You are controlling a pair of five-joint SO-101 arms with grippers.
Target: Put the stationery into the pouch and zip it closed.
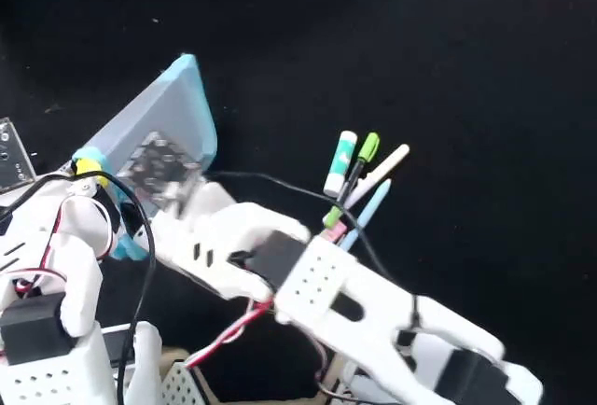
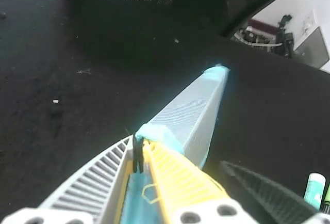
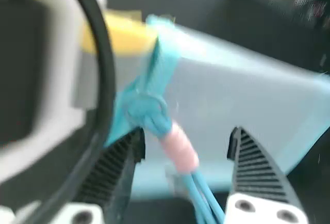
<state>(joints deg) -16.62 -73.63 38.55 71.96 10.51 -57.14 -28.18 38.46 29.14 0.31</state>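
Note:
The light blue mesh pouch (image 1: 163, 125) stands tilted up off the black table. My left gripper (image 1: 90, 166) is shut on its near corner, and in the left wrist view the yellow finger (image 2: 170, 175) clamps the pouch edge (image 2: 191, 115). My right gripper (image 3: 185, 164) is open at the same end of the pouch (image 3: 247, 100), its fingers on either side of the zipper pull cord with its pink bead (image 3: 179, 149). Several pens and markers (image 1: 359, 181) lie in a bunch on the table to the right of the pouch.
The right arm (image 1: 326, 288) stretches across the near table from the lower right, over the ends of the pens. A black cable (image 1: 270, 181) runs above it. A small device (image 1: 11, 155) sits at the left edge. The far table is bare black cloth.

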